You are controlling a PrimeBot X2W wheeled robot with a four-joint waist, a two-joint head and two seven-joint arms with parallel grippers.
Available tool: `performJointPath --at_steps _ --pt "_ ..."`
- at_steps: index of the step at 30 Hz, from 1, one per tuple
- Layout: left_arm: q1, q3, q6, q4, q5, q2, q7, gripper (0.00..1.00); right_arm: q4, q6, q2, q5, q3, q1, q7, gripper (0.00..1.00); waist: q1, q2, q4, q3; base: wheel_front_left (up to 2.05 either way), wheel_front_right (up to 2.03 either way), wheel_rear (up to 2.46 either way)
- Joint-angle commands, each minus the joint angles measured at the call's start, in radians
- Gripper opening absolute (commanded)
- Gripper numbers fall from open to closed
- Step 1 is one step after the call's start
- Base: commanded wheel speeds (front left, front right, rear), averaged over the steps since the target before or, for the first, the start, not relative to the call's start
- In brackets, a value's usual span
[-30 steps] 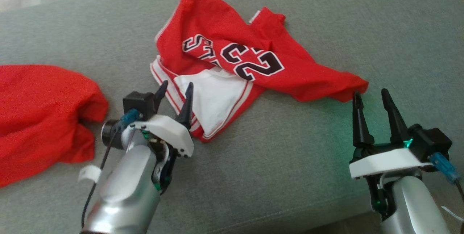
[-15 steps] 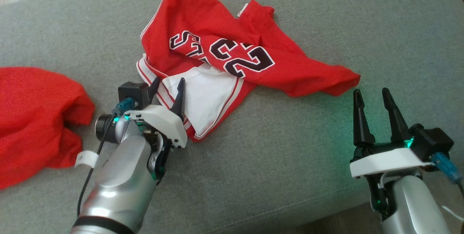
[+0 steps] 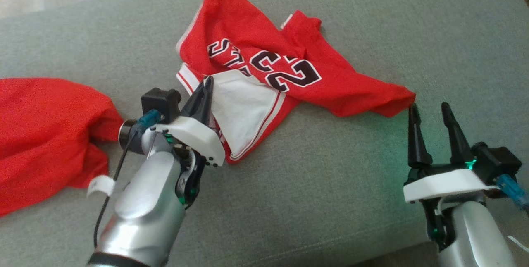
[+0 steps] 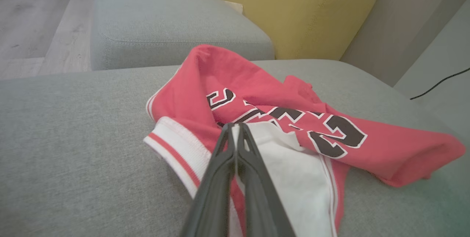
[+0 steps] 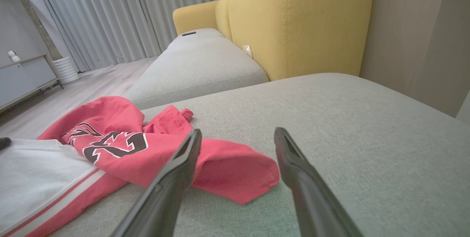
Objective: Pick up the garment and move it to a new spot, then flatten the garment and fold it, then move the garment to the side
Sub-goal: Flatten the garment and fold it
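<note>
The garment point(image 3: 264, 48) is a red jersey with black-and-white lettering and a white inner panel, lying crumpled on the grey sofa seat point(image 3: 322, 176). My left gripper point(image 3: 206, 83) is shut on the edge of the white panel. In the left wrist view the two fingers point(image 4: 220, 178) are pressed together over the garment point(image 4: 268, 94), with a sliver of white cloth between the tips of the left gripper point(image 4: 234, 127). My right gripper point(image 3: 427, 108) stands open just short of the garment's right-hand tip. In the right wrist view that gripper point(image 5: 238, 136) frames the red tip of the garment point(image 5: 235, 178).
A second red cloth point(image 3: 41, 134) lies bunched at the seat's left side. A yellow backrest point(image 5: 293, 20) rises behind the seat, next to another grey cushion point(image 5: 198, 64). The seat's front edge point(image 3: 289, 250) runs near my arms.
My left gripper has gone from open to shut on the white panel's edge, a little further onto the cloth. The right gripper has stayed open. The camera has shifted slightly.
</note>
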Motion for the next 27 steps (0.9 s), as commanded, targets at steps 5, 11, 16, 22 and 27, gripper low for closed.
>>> performJointPath --at_steps 5,11,16,22,27 --pt "0.035 0.064 0.004 -0.162 0.053 0.019 -0.012 0.00 -0.021 -0.001 -0.003 -0.016 -0.007 -0.023 -0.011 1.00 0.0000 0.0000 0.039 -0.046 0.00 0.00 0.00" --pt "0.078 0.107 0.000 -0.332 0.124 0.049 -0.012 0.00 -0.010 -0.001 -0.003 -0.019 -0.012 -0.016 -0.011 1.00 0.0000 0.0000 0.078 -0.078 0.00 0.00 0.00" --pt "0.083 0.135 -0.006 -0.467 0.202 0.084 -0.012 0.00 0.007 -0.001 -0.003 -0.015 -0.008 -0.016 -0.011 1.00 0.0000 0.0000 0.106 -0.095 0.00 0.00 0.00" --pt "0.128 0.131 -0.056 -0.582 0.276 0.151 -0.012 0.00 0.034 -0.001 -0.003 -0.007 -0.008 -0.006 -0.011 1.00 0.0000 0.0000 0.137 -0.113 0.00 0.00 0.00" --pt "0.217 0.124 -0.077 -0.617 0.294 0.206 -0.012 0.00 0.044 -0.001 -0.003 -0.003 -0.016 0.000 -0.011 1.00 0.0000 0.0000 0.154 -0.126 0.00 0.00 0.00"
